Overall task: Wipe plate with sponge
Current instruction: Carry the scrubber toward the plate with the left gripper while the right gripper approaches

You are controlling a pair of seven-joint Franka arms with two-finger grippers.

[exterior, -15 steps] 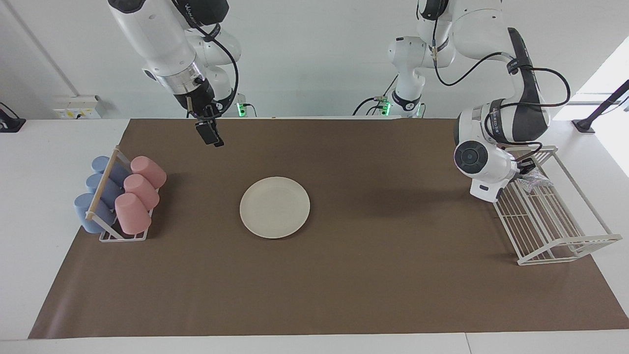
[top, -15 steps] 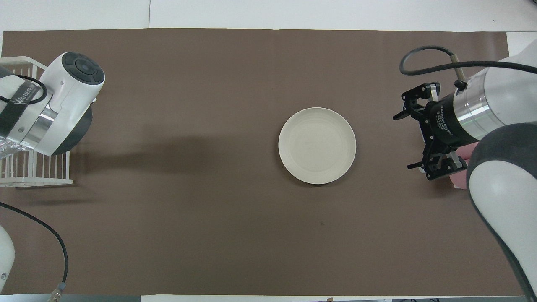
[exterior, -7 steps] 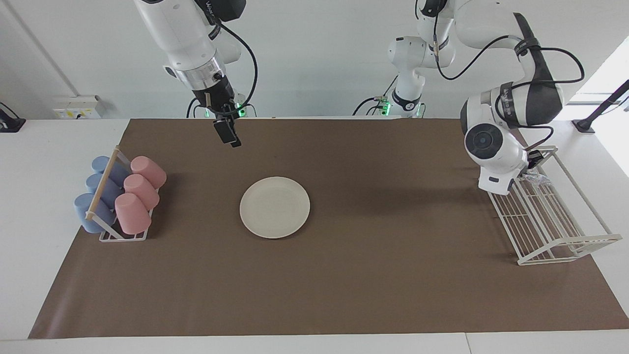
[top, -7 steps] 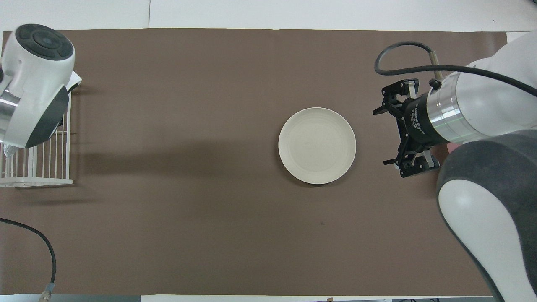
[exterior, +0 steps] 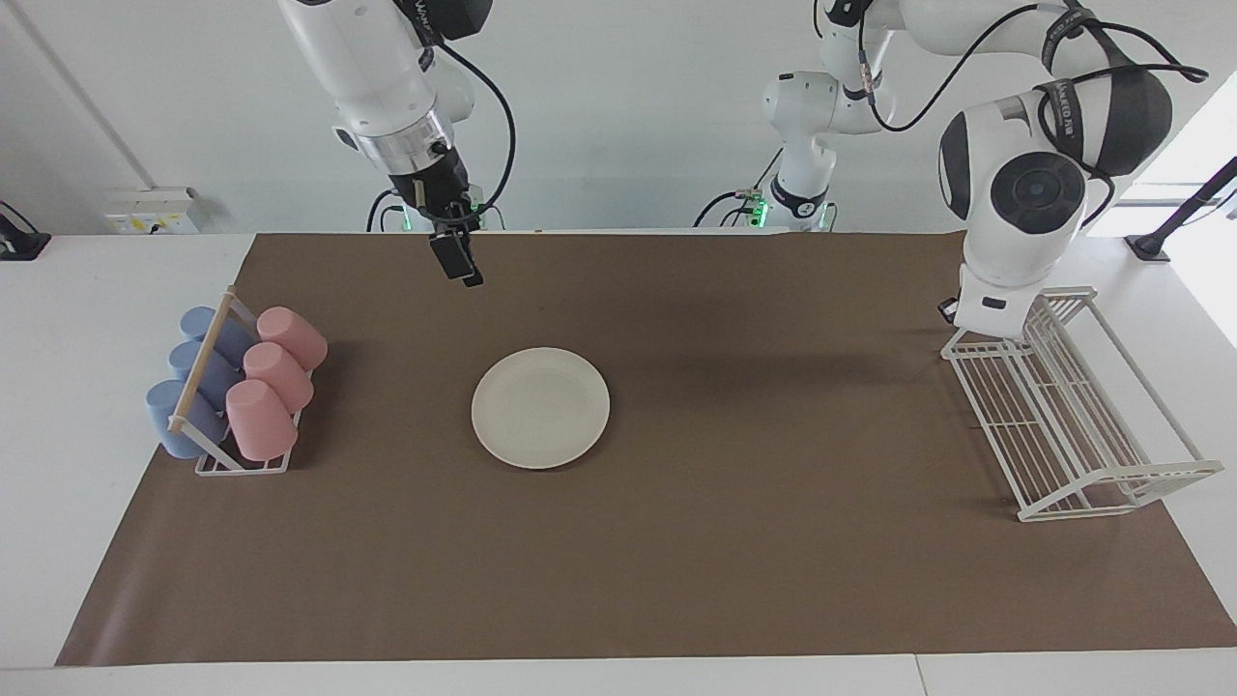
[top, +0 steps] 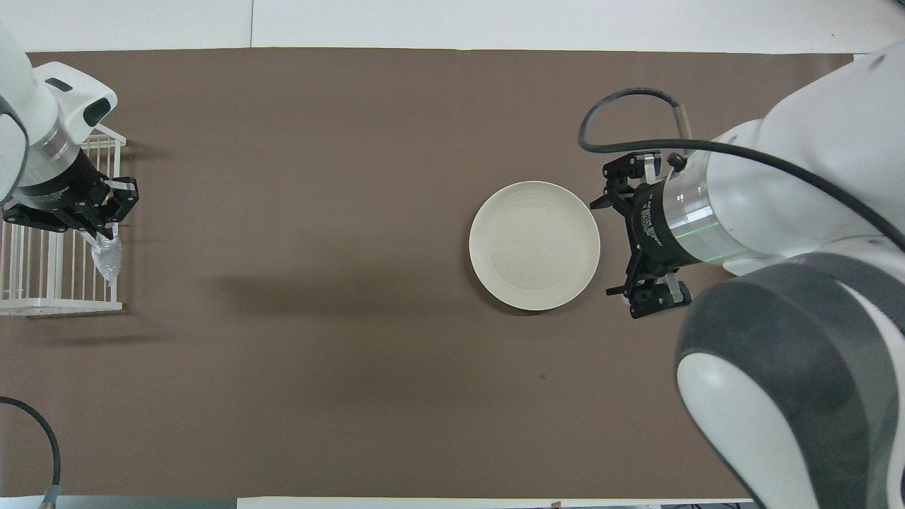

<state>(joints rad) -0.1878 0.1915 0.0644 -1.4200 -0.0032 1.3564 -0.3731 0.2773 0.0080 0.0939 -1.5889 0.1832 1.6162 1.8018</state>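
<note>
Roughly, the job is at its carrying stage: the sponge is picked up, the wiping has not begun. Toward the left arm's end of the surface stands the white wire rack, and over its edge hangs the left claw, its fingers pinched together on the small crinkly silvery sponge, which dangles below them in the air. In the facing view the arm's wrist hides both claw and sponge. From there a wide bare stretch of the brown paper mat runs to the round cream-white plate, which lies flat near the middle of the surface; nothing stands in that stretch, so I judge the carry across to be unobstructed. The right claw, fingers spread apart and holding nothing, is raised over the mat just beside the plate's rim on the side of the right arm's end; it may be meant to steady the plate. At that end lies a small rack of blue and pink plastic cups, well apart from the plate. What is left: bring the sponge over, lower it, and rub the plate's face.
</note>
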